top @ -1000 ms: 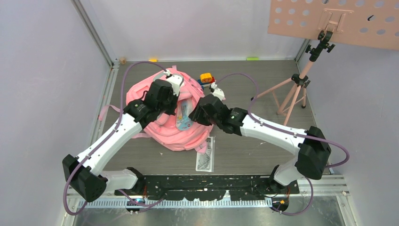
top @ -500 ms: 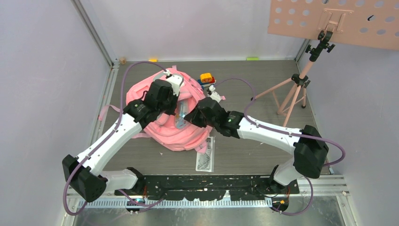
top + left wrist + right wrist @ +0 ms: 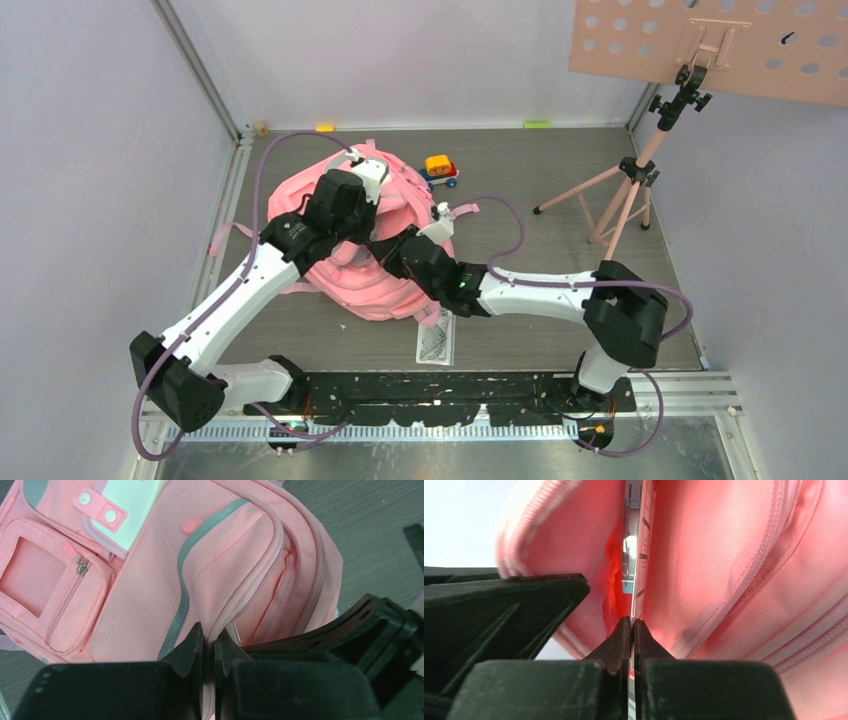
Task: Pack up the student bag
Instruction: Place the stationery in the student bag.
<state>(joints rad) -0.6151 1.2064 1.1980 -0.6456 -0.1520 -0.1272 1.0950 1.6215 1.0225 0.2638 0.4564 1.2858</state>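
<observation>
Pale lilac walls close in a dark wood-grain worktop (image 3: 550,330). The student bag (image 3: 295,195) lies left of centre on it, a soft pink heap with both arms reaching over it. The left wrist view shows the bag's front: a small zipped pocket, a white patch with two snaps, grey-green piping and a pink mesh panel. The left gripper (image 3: 209,642) is closed on a fold of the pink fabric next to a zip line, and the cloth runs down between its fingertips. The right gripper (image 3: 631,630) is pushed in between pink fabric walls and its fingertips are pressed together. A thin flat strip (image 3: 640,555) with dark marks stands edge-on just ahead of them and reaches down to the tips, but whether it is pinched I cannot tell. A printed sheet (image 3: 436,342) lies flat just beside the bag's near right edge. A small yellow, red and blue toy car (image 3: 438,168) sits near the bag's far right side. Well apart at the far right stands a pink tripod stand (image 3: 630,190) carrying a perforated board (image 3: 640,45).
</observation>
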